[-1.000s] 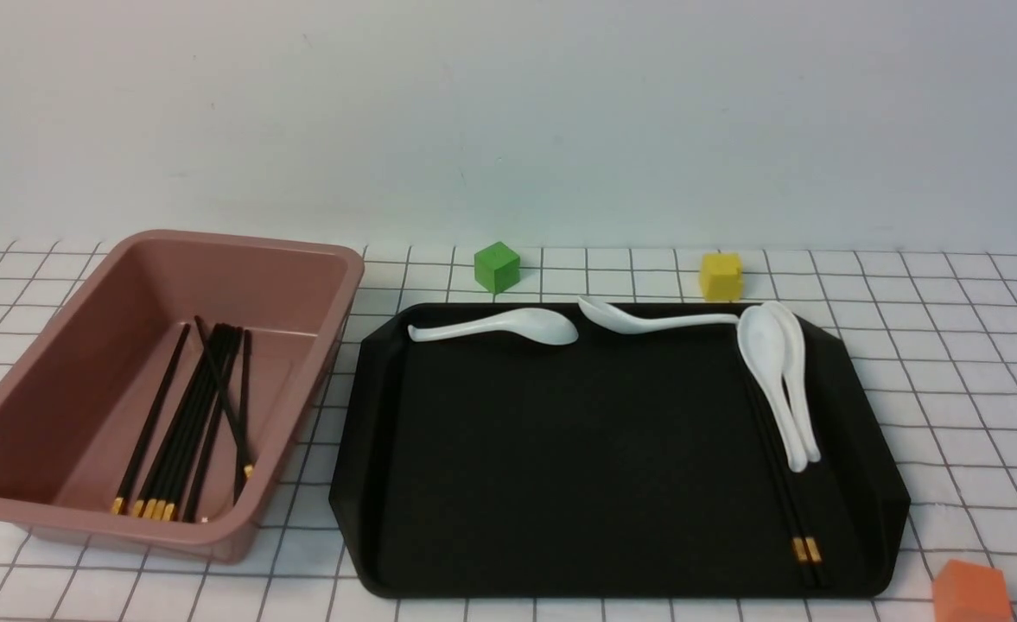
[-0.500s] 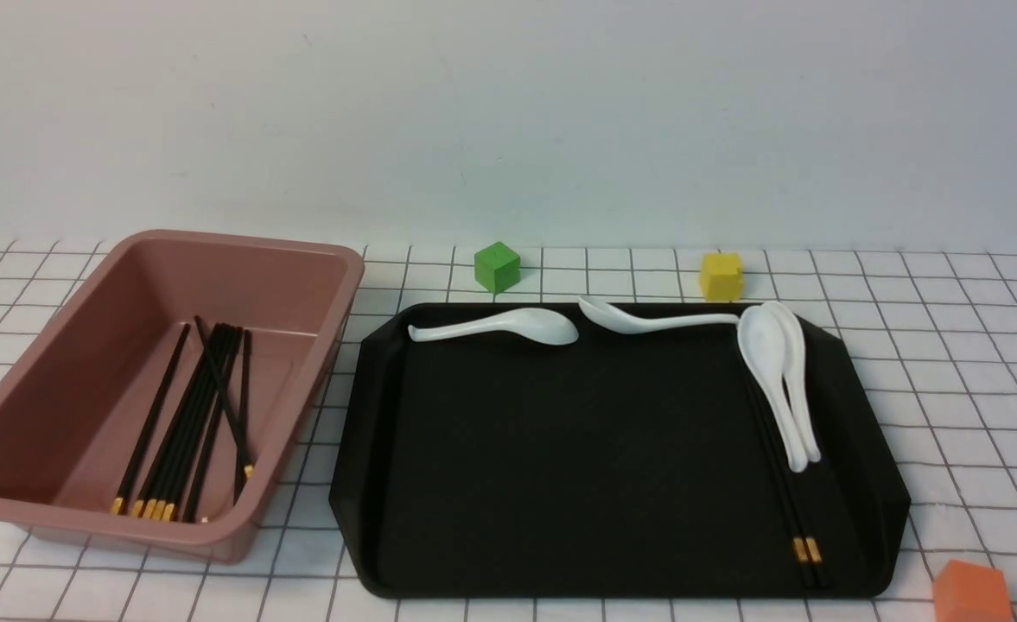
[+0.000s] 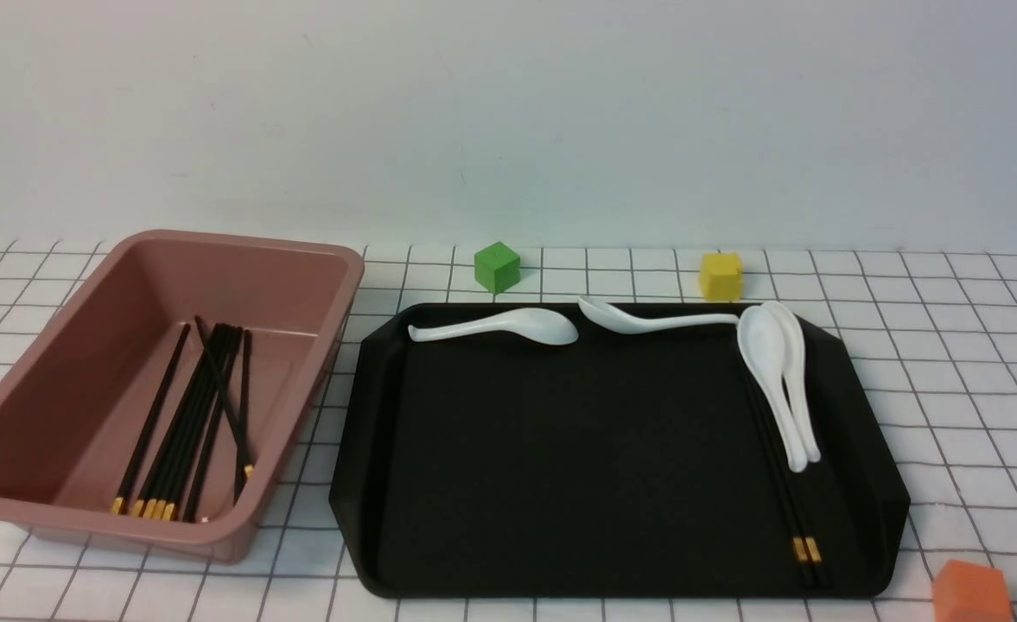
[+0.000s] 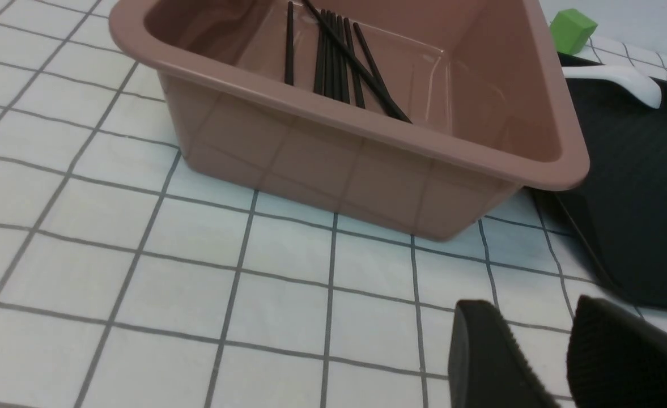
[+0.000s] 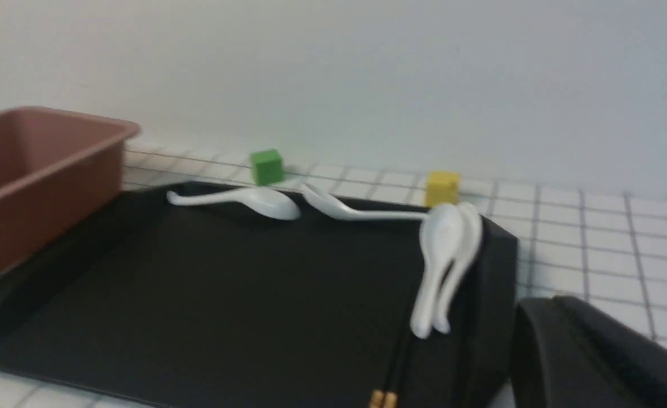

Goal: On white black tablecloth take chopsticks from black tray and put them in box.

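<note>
**A:** ok so where are we at? From the front view we've got the black tray [image 3: 560,484] sitting on the tablecloth [image 3: 975,380], and the box [image 3: 67,518] just to its left, nearly touching at the far corner.

**B:** yep. We count a bundle of chopsticks in the box [image 3: 184,423], lying lengthwise with the gold bands toward us, one stick crossed over the others. And a pair of chopsticks [image 3: 789,505] on the tray along its right edge, gold bands at the near end, far ends tucked under two stacked white spoons [image 3: 776,380].

**A:** two more spoons [image 3: 508,326] along the tray's back edge. Green cube [image 3: 497,266] and yellow cube [image 3: 721,276] behind the tray, orange cube [image 3: 971,593] off the near right corner.

**B:** arms? Neither shows in the front view.

**A:** on the left wrist view we see the left gripper [image 4: 554,354] over bare cloth near the box's front wall, fingers [image 4: 486,357] apart, nothing between them. The right gripper [image 5: 588,357] is a dark blur beside the tray's right rim; we can't tell if it's spread or closed.
</note>
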### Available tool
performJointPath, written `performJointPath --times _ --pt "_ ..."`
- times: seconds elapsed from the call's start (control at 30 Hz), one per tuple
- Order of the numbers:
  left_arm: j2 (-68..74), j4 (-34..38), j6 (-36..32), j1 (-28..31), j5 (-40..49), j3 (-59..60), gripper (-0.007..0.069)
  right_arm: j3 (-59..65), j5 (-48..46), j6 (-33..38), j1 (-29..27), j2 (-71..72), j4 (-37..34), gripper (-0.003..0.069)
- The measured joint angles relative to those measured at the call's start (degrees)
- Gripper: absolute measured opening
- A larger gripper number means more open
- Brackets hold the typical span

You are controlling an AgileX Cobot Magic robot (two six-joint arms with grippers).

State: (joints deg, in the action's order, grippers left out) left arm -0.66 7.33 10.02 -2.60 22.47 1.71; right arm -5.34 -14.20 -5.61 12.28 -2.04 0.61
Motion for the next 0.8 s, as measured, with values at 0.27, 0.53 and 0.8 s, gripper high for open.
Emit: performJointPath --times 0.27,0.53,0.8 --pt "0.00 0.00 0.00 0.00 0.00 0.00 0.0238 6.74 -1.32 0.00 -9.95 2.54 -3.17 0.0033" --pt "0.00 0.00 0.00 0.00 0.00 0.00 0.0238 6.45 -6.56 -0.20 -10.87 2.61 -1.49 0.0040" --pt "0.00 0.00 0.00 0.00 0.00 0.00 0.0238 6.38 -6.77 -0.41 -10.97 2.61 -1.37 0.0048"
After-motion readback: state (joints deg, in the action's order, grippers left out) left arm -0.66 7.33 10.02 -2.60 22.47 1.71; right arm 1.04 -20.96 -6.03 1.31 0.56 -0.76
